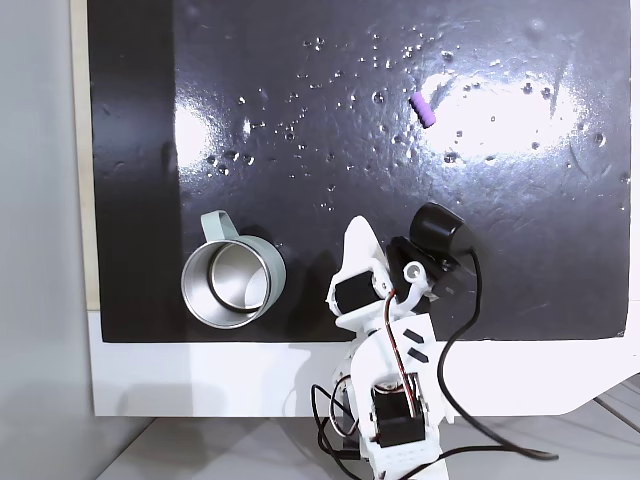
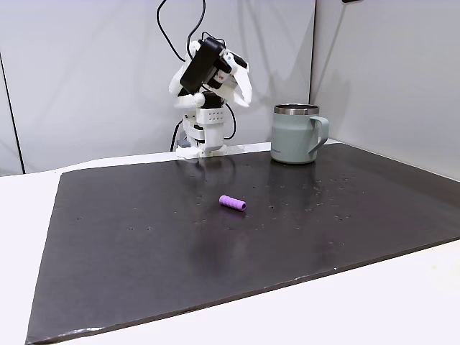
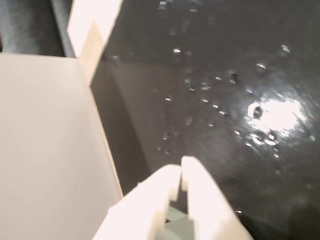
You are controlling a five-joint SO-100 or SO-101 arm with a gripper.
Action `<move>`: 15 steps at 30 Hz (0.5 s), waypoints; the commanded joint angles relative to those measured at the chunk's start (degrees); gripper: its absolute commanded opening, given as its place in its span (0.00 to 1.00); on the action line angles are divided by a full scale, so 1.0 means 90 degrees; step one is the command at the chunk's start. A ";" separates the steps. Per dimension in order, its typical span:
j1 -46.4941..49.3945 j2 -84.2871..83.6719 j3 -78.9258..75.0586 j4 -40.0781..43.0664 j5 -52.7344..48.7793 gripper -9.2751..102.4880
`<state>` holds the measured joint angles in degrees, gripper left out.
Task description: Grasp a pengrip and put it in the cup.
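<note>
Pengrip [image 1: 424, 108] far from cup [image 1: 233, 282], folded arm [image 1: 392, 340]

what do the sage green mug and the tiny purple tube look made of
Sage-green mug: likely steel with a matte painted coat; its interior shines like bare metal. Tiny purple tube: probably soft rubber or foam, with a dull, glare-free surface.

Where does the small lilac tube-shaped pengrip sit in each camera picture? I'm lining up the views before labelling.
A fixed view, from above: the small lilac tube-shaped pengrip lies upper right of centre on the black mat, far from the arm.
A fixed view, from the side: the pengrip lies mid-mat, in front of the arm.
Wrist view: not in it.
Shared landmark: the pale green steel-lined mug, standing beside the arm's base in both fixed views.
</note>
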<state>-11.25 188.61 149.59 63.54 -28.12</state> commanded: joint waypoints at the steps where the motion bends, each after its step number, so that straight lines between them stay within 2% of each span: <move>1: -0.0010 -0.0557 -0.1074 -0.0010 -0.0547 0.08; 9: 0.0498 -0.3994 -0.3926 -0.0039 -0.0908 0.08; 15: 0.0713 -0.6025 -0.5918 0.0293 -0.2627 0.08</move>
<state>-6.42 141.06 106.88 64.51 -44.38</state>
